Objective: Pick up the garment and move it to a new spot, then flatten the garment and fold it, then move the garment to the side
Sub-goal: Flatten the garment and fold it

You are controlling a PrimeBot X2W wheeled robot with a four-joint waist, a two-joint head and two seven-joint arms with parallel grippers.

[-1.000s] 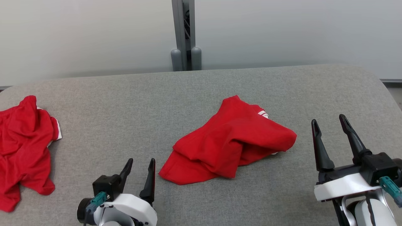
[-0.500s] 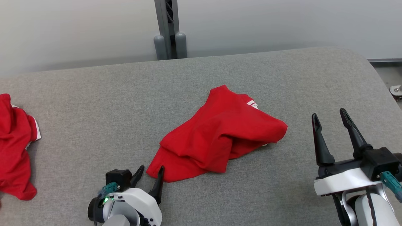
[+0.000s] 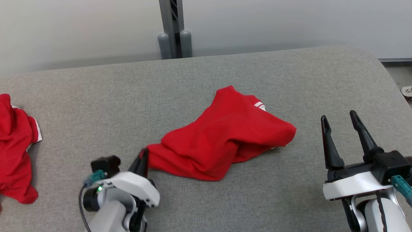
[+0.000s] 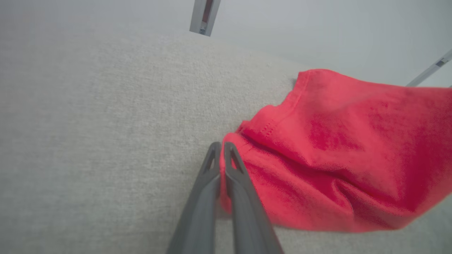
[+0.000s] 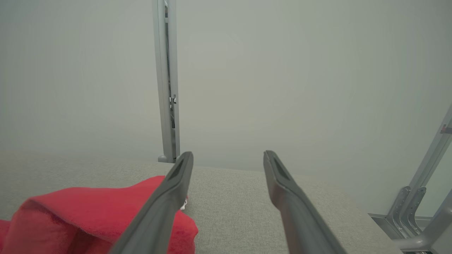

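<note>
- Grey table carries the red garment, crumpled near its middle.
- There's the left gripper, clamped on the garment's near-left corner.
- Over right, the right gripper hovers beside it, fingers apart.

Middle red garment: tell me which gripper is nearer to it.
Left. The left gripper is shut on the near-left corner of the middle red garment, touching it. The right gripper hangs open off the cloth's right end, apart from it.
</note>
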